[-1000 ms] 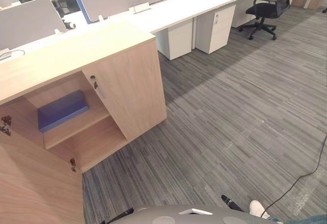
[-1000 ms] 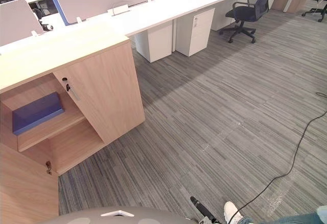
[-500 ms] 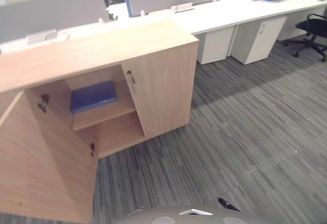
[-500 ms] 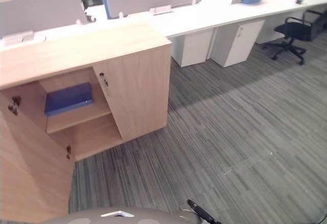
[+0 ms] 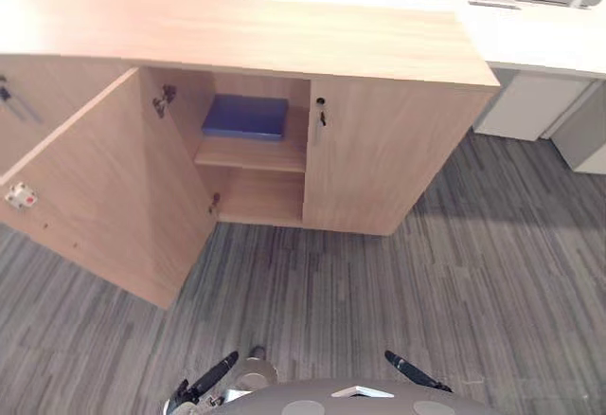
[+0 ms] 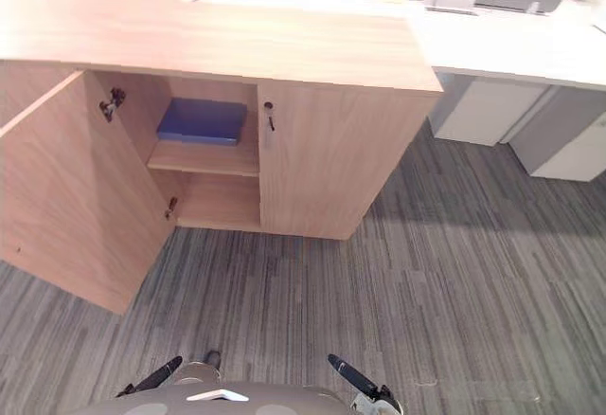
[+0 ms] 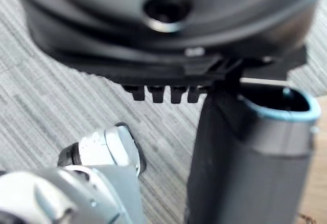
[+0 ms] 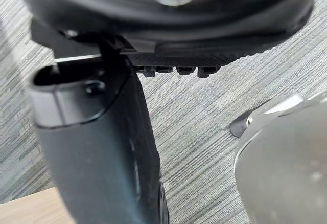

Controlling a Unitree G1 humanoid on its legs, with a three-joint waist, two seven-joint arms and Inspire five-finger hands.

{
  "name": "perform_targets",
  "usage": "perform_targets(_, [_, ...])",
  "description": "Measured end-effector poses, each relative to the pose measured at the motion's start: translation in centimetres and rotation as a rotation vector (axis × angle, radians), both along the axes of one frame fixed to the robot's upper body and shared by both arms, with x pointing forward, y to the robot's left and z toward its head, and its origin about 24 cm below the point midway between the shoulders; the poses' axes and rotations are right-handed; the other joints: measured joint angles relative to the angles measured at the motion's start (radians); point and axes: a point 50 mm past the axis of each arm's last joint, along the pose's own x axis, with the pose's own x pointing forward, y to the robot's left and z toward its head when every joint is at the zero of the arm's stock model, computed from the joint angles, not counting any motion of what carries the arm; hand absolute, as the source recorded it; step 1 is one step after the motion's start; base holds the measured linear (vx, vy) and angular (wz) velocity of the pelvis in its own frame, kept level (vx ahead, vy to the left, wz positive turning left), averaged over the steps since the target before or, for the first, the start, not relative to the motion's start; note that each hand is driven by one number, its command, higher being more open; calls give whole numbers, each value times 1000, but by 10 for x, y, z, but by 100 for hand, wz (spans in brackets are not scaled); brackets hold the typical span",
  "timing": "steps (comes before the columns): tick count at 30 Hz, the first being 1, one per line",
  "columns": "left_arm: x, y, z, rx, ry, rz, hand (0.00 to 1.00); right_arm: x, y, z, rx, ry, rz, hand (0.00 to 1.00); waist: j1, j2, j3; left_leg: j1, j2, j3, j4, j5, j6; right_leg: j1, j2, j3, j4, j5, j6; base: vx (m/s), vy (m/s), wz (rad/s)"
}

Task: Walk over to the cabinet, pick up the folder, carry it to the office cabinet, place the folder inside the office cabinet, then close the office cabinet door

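Lying flat on the upper shelf (image 5: 254,155) of the office cabinet (image 5: 379,154), at 11 o'clock, the blue folder (image 5: 245,117) looks put away. The door (image 5: 104,197) stands wide open at 9 o'clock, so I think it needs shutting. The left hand (image 7: 168,40) and right hand (image 8: 179,29) have loose fingers and carry nothing.

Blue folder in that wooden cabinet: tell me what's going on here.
The robot faces the wooden cabinet, whose open door stands swung wide beside a shut door. The blue folder lies flat on the upper shelf inside. The left robot hand and right robot hand hang low over the grey carpet, open and empty. The door is not yet closed.
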Motion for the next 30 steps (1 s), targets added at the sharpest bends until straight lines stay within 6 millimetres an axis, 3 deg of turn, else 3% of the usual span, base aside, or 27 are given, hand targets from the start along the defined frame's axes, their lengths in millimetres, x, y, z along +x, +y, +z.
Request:
perform_targets(1, [1,2,1,3,-10,5,100,0,1,0,1,0,-2,100,-3,1,1,-18,0,30,13,0,8,1,-4,-16,0,1,-1,21,54,82])
perform_targets(2, [5,5,3,10,-35,43,100,2,2,0,6,0,-11,100,-3,-7,3,-56,34,176,71,-30,87,8,-8,-54,2,2,-3,8,16,90])
perform_targets(3, [6,7,3,6,-51,98,100,4,0,0,1,-7,-28,100,-5,16,11,-108,114,386,177,-54,185,22,0,-93,8,-2,-8,16,-3,97])
perform_targets(4, [8,6,3,2,-55,109,100,7,-4,1,-11,-16,-41,100,-7,29,12,-130,143,445,223,-51,210,30,9,-111,15,-6,-14,10,-2,131])
perform_targets(5, [13,1,3,-7,-68,93,100,5,-10,2,-19,-13,-90,100,-9,50,19,-164,131,464,270,-2,210,38,6,-154,40,-21,-39,-44,39,187])
perform_targets(6, [20,-2,4,-7,-87,59,100,-1,-12,1,-13,0,-141,100,-21,57,19,-171,78,434,183,60,204,37,14,-160,1,-49,-86,-103,50,219])
perform_targets(7, [23,2,5,12,-99,53,100,-4,-10,0,-3,8,-158,100,-37,28,11,-138,41,420,94,88,194,36,3,-162,-59,-33,-106,-129,16,254])
perform_targets(8, [30,1,5,3,-96,46,100,-1,-14,1,-5,1,-183,100,-50,55,34,-142,78,557,235,-40,182,67,-11,-273,-66,-6,-52,-115,9,217])
perform_targets(9, [24,-3,1,-19,-58,36,100,4,-21,2,-15,-7,-201,100,-54,72,36,-120,127,650,349,-137,181,72,-25,-347,-50,-6,-52,-64,28,186])
perform_targets(11, [10,-8,-3,-39,-4,35,100,4,-26,2,-20,-6,-222,100,-63,93,26,-53,166,752,388,-205,177,85,-55,-447,-44,0,-41,6,108,149])
perform_targets(13, [5,-12,-5,-58,27,18,100,1,-26,1,-9,6,-238,100,-88,112,14,-3,176,813,306,-226,116,103,-71,-559,-40,9,-25,92,145,175])
perform_targets(14, [5,-13,-6,-61,30,8,100,-1,-24,0,6,18,-251,100,-81,107,16,4,141,811,266,-199,113,109,-98,-603,-23,14,-14,122,186,148])
perform_targets(15, [1,-10,-6,-53,44,-7,100,0,-16,-2,34,38,-243,100,-79,77,15,26,70,779,181,-165,131,126,-132,-665,-14,37,7,127,191,122])
perform_targets(17, [-5,-6,-6,-46,75,-38,100,-4,-11,-3,41,53,-223,100,-83,50,8,48,11,731,108,-136,148,151,-156,-716,-14,64,24,151,187,98])
perform_targets(18, [-6,-7,-6,-45,88,-74,100,-5,-10,-4,44,60,-207,100,-74,45,3,81,-27,697,33,-97,158,160,-178,-737,1,95,17,183,220,103])
perform_targets(19, [-1,-10,-6,-46,84,-121,100,-9,-13,-3,33,68,-209,100,-71,60,7,112,-41,665,-30,-65,173,149,-192,-743,73,116,-3,135,175,89])
perform_targets(20, [1,-10,-6,-43,81,-146,100,-9,-16,-3,22,65,-205,100,-72,67,8,117,-39,646,-42,-60,179,137,-196,-738,91,95,-6,99,120,84])
perform_targets(21, [3,-11,-6,-40,82,-177,100,-6,-15,-2,21,60,-176,100,-73,74,14,126,-40,619,-61,-50,184,131,-196,-741,64,42,17,61,53,57])
perform_targets(22, [4,-9,-6,-34,82,-188,100,-3,-15,-2,20,56,-156,100,-72,69,11,128,-47,609,-70,-46,186,123,-200,-740,50,39,16,61,39,59])
perform_targets(23, [6,-5,-5,-22,79,-206,100,1,-12,-2,21,47,-127,100,-73,46,7,134,-75,593,-95,-34,191,98,-222,-740,38,71,4,47,19,53])
perform_targets(24, [7,0,-4,-14,75,-209,100,4,-9,-2,21,44,-95,100,-74,22,6,151,-114,569,-138,-18,195,85,-274,-753,93,102,5,39,16,56])
perform_targets(25, [7,-2,-4,-15,75,-208,100,5,-11,-1,14,45,-88,100,-75,27,4,163,-122,555,-164,-4,195,80,-288,-739,122,99,7,30,14,63])
perform_targets(26, [5,-8,-5,-31,77,-207,100,5,-18,0,-7,41,-75,100,-80,44,-4,179,-128,524,-211,18,198,50,-308,-690,205,103,-10,42,40,66])
perform_targets(27, [4,-12,-6,-40,77,-208,100,7,-24,2,-28,27,-62,100,-85,69,-6,183,-125,494,-232,32,204,-10,-314,-571,292,100,-56,51,42,68])
perform_targets(28, [4,-12,-6,-40,84,-214,100,8,-24,2,-28,17,-61,100,-88,74,-1,183,-122,482,-232,35,204,-36,-301,-487,305,71,-60,62,24,57])
perform_targets(30, [-1,-10,-6,-34,100,-212,100,12,-23,3,-26,1,-29,100,-86,78,5,180,-102,450,-232,44,197,-84,-194,-199,205,-19,-14,51,-24,41])
